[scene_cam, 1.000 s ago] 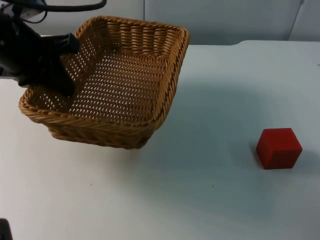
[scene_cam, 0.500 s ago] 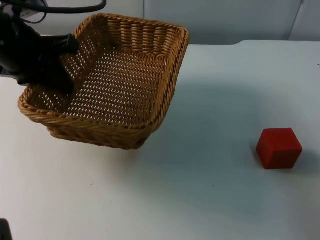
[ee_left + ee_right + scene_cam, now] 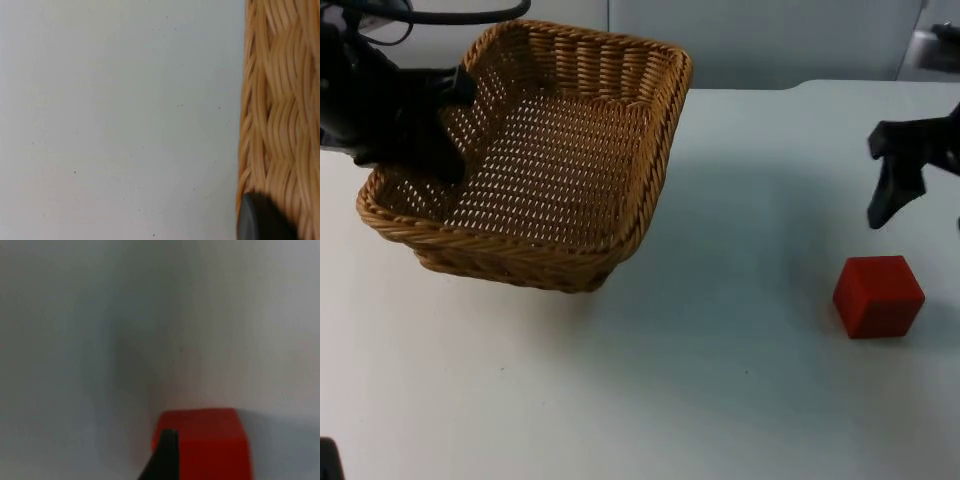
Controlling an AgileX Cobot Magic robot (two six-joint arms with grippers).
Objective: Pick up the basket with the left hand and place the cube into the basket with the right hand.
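Note:
The woven wicker basket (image 3: pixel 655 160) hangs tilted above the table at the left. My left gripper (image 3: pixel 432 160) is shut on its left rim, one finger inside the wall. The left wrist view has the basket's weave (image 3: pixel 280 100) with a black fingertip (image 3: pixel 257 220) pressed against it. A red cube (image 3: pixel 878 296) rests on the white table at the right. My right gripper (image 3: pixel 930 205) hovers just behind and above it, open; one finger (image 3: pixel 883 195) points down and the other is cut off by the picture's edge. In the right wrist view, the cube (image 3: pixel 205 445) lies right by a fingertip (image 3: pixel 165 455).
The white table (image 3: pixel 720 380) ends at a grey partition wall (image 3: pixel 770 40) behind the basket. A wide stretch of bare table separates basket and cube.
The right gripper has come into view from the right and now hangs behind the cube. The basket has drifted slightly up and to the left. The cube has not moved.

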